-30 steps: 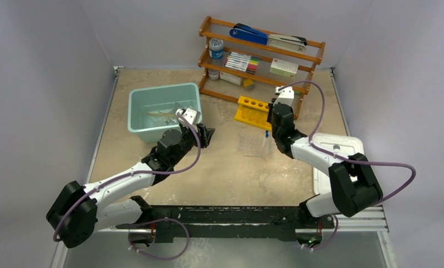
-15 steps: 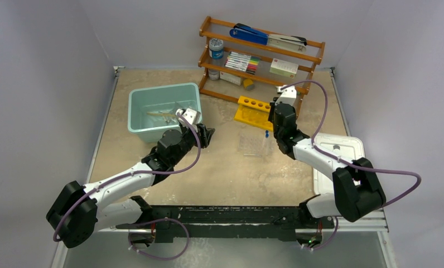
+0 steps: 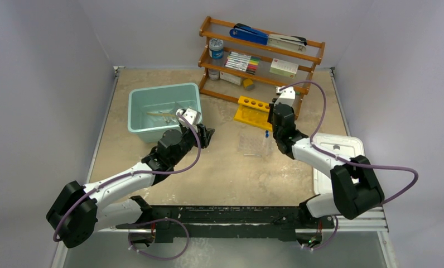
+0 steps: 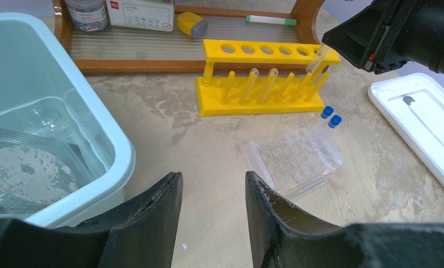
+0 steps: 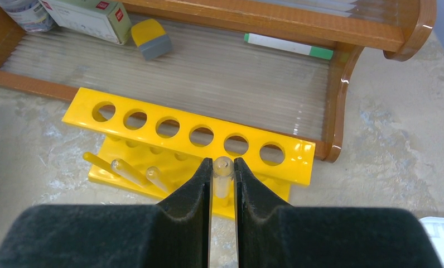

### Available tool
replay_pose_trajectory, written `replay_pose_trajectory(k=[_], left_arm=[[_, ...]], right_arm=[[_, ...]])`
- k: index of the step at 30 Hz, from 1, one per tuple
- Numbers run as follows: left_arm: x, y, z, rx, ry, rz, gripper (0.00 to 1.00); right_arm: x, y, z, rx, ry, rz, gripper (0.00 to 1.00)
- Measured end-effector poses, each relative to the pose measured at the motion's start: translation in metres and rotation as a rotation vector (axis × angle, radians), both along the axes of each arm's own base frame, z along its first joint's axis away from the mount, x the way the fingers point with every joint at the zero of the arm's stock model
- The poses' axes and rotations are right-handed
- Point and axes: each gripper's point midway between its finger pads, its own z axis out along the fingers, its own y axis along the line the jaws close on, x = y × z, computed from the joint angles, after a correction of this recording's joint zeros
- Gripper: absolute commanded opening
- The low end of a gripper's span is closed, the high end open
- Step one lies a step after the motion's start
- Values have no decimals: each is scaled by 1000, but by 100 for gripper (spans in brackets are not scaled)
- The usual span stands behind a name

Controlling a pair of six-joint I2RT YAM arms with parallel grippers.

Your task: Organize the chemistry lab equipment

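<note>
Right wrist view shows the right fingers (image 5: 194, 190) clamped on a clear tube (image 5: 222, 168), held at the top bar of the rack (image 5: 184, 138) and not seated in a hole as far as I can see. A few tubes (image 4: 270, 84) already lean in the rack. The left fingers (image 4: 153, 218) hang parted and empty beside the bin (image 4: 116, 151). On the surface (image 4: 208, 139), a dish (image 4: 292, 162) and two capped tubes (image 4: 331, 118) wait. I'd judge it roughly midway.

A clear test tube (image 5: 222, 181), pinched in the right hand (image 5: 223, 165), tilts over the yellow six-hole rack (image 5: 298, 153); a clear well plate (image 4: 295, 162) lies flat nearby.
</note>
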Motion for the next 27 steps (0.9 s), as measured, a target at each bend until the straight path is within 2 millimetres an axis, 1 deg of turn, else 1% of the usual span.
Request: replay_pose_trajectory(k=[14,21,27], left_arm=[[0,0,-2,5,5,0,44],[-1,1,-2,6,7,0,43],[-1,1,-2,9,9,0,44]], right_arm=[[-1,0,-13,-4,29,-3,6],[-1,0,-15,3,33,-6,10],[-1,0,-15,9,32,-8,20]])
